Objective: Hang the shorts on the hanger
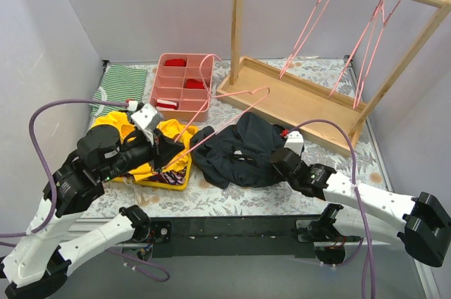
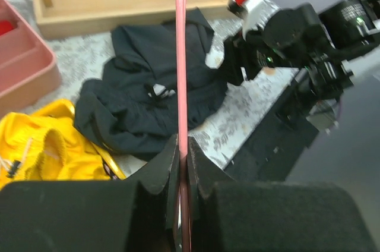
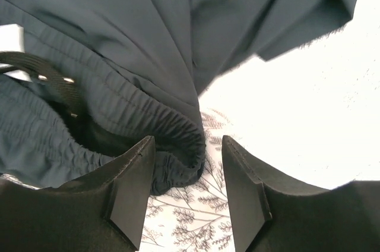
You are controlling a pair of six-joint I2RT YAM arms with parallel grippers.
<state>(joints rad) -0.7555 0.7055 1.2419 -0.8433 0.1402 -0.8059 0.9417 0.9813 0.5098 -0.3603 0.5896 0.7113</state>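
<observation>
- Left gripper (image 2: pixel 183 152): clenched on 1 wire of the pink hanger (image 2: pixel 181 56), with the jaws closed against it.
- Hanger: in the top view it runs from that claw toward 2 o'clock and crosses the 10 o'clock corner of the shorts (image 1: pixel 239 149).
- Shorts: crumpled at table centre, at 3 o'clock of the yellow garment (image 1: pixel 113 124) and 7 to 8 o'clock of the wooden rack (image 1: pixel 296 98).
- Right gripper (image 3: pixel 187 145): released, fingers apart, with the shorts' elastic waistband edge lying between them.

Shorts (image 1: pixel 239 151), pink bin (image 1: pixel 182 86), rack (image 1: pixel 296 98) on table (image 1: pixel 232 197)
</observation>
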